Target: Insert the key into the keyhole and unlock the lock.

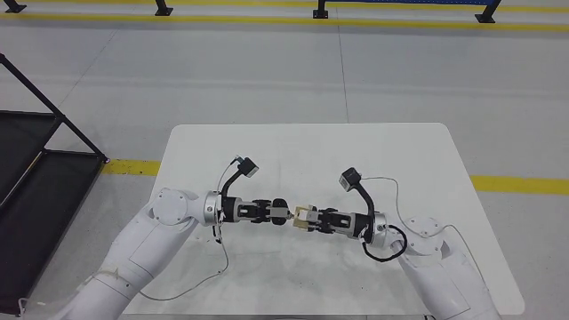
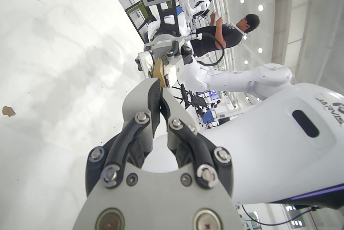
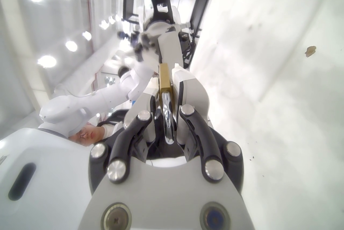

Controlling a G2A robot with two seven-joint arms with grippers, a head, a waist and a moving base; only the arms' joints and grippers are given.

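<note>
Lock [image 3: 163,78] is pinched in your right gripper [image 3: 165,91], held above the table [image 1: 400,151]. Your left gripper [image 2: 158,96] has its fingers pressed together, tips right at the lock.

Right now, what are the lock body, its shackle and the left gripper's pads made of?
The lock body looks like brass: matte yellow-gold, flat faces. Its shackle is probably chromed or polished steel: mirror-bright, reflecting the lights. The left gripper has pads that look like black rubber, matte and ribbed, though soft plastic is possible.
</note>
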